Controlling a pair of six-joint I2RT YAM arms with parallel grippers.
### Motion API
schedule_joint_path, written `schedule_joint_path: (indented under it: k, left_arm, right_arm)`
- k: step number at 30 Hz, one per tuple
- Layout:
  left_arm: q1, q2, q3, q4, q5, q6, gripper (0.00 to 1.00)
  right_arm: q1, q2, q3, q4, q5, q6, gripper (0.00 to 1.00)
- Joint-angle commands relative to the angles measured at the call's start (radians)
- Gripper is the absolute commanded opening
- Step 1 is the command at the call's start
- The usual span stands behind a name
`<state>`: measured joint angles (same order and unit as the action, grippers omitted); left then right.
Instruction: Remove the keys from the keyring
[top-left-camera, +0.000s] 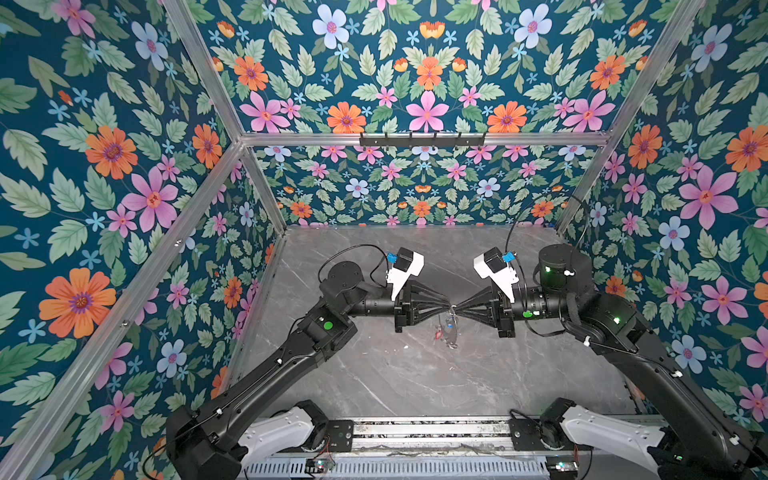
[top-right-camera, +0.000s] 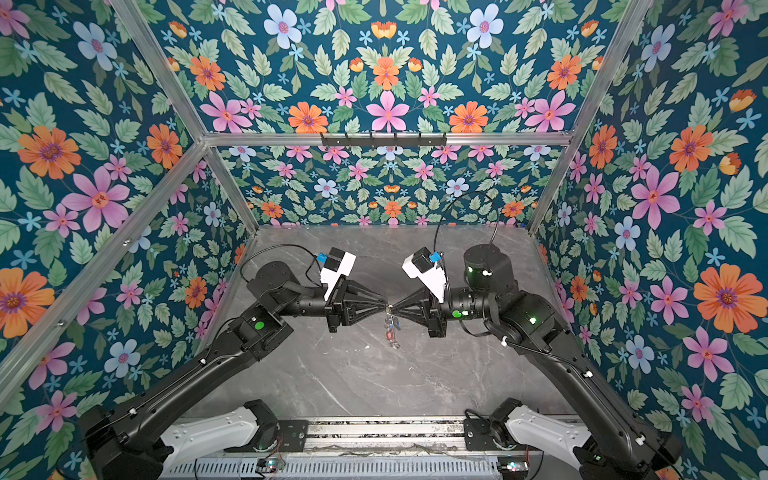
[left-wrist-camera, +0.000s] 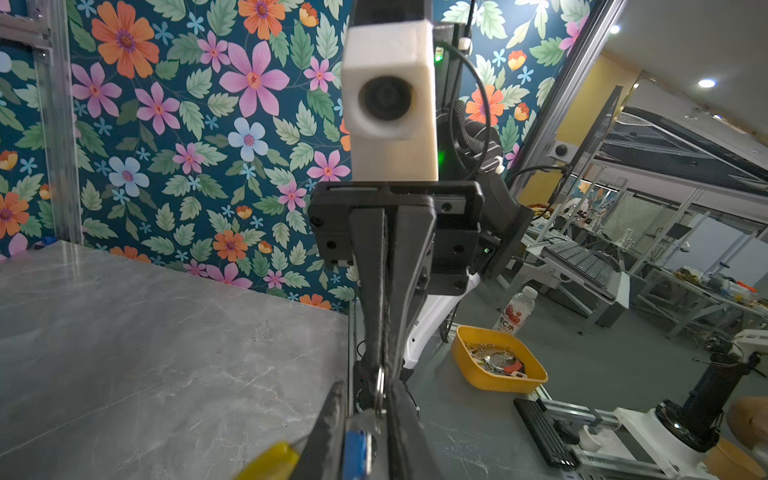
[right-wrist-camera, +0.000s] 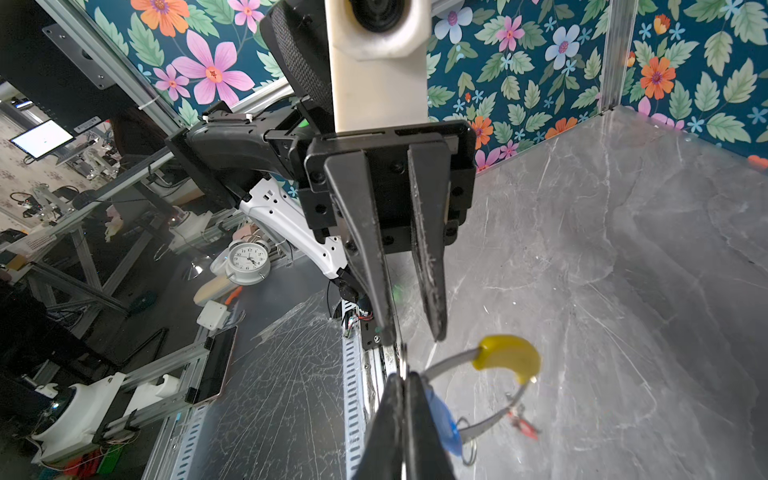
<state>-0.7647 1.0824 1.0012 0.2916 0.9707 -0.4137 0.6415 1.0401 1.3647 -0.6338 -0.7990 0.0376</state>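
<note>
A grey marble table (top-left-camera: 415, 374) lies under the left gripper (top-left-camera: 448, 306) and right gripper (top-left-camera: 458, 308), shut in by floral walls (top-left-camera: 424, 83) on an aluminium frame (top-left-camera: 291, 139), with a black hook rail (top-left-camera: 422, 140) high on the wall beyond both. In the left wrist view, past the right gripper and off the table, a yellow bowl (left-wrist-camera: 490, 384) holds small metal pieces, with a plastic bottle (left-wrist-camera: 517, 309) standing just behind it. In the right wrist view, past the left gripper and off the table, a white alarm clock (right-wrist-camera: 248, 258) stands near a propped phone (right-wrist-camera: 219, 365), a lit monitor (right-wrist-camera: 41, 137) farther off.
</note>
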Motion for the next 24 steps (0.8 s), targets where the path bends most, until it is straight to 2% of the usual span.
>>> schedule_joint_path:
  k: [1, 15, 18, 21, 24]
  left_arm:
    - [0.0, 0.005, 0.007, 0.001, 0.049, 0.012, 0.18]
    - [-0.001, 0.028, 0.011, 0.026, 0.082, -0.005, 0.05]
    - [-0.008, 0.03, 0.003, 0.05, 0.079, -0.008, 0.0]
    - [-0.017, 0.024, -0.022, 0.11, 0.055, -0.019, 0.0]
    - [-0.019, 0.002, -0.082, 0.247, -0.006, -0.051, 0.0]
  right_arm:
    - [0.001, -0.003, 0.003, 0.01, 0.015, -0.021, 0.0]
    - [0.001, 0.012, 0.0, 0.037, 0.055, 0.004, 0.0]
    - [0.0, 0.008, -0.012, 0.072, 0.052, 0.03, 0.0]
    - [0.0, -0.009, -0.038, 0.138, 0.044, 0.067, 0.01]
    - [0.0, -0.055, -0.107, 0.281, 0.062, 0.136, 0.28]
